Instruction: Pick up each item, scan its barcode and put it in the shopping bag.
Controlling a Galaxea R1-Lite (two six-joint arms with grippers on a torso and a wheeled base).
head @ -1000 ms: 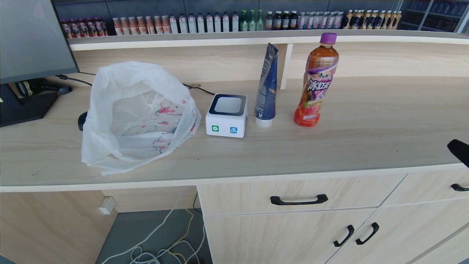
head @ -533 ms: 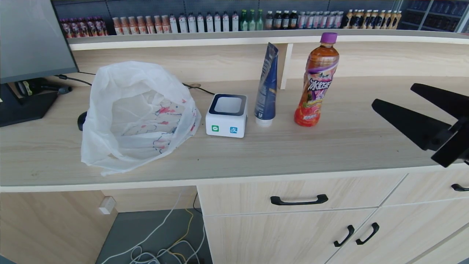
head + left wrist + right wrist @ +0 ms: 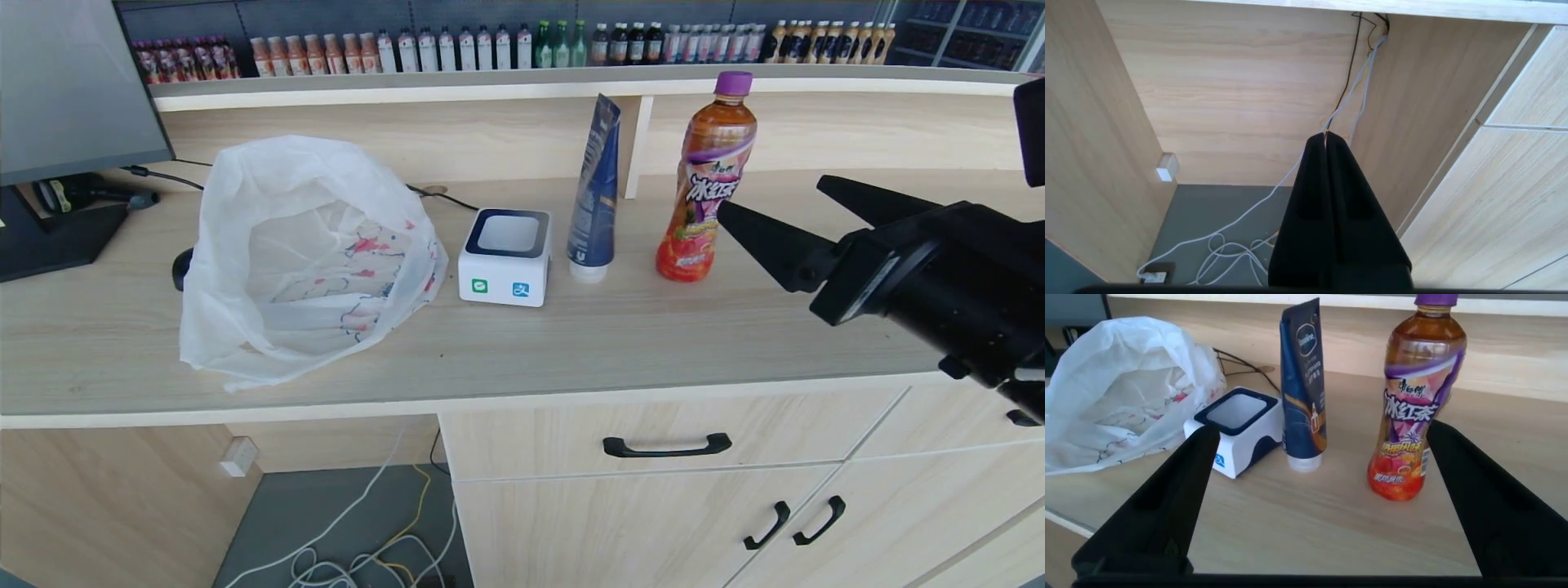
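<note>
We see right gripper (image 3: 769, 196) spread wide at right of frame, just beside tea bottle (image 3: 706, 180), upper centre. Blue tube (image 3: 594, 196), scanner (image 3: 506, 257) left of it; shopping bag (image 3: 302, 253) centre-left. Left gripper (image 3: 1327, 147) clenched on nothing.

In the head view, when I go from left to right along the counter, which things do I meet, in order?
monitor → shopping bag → scanner → tube → bottle
</note>
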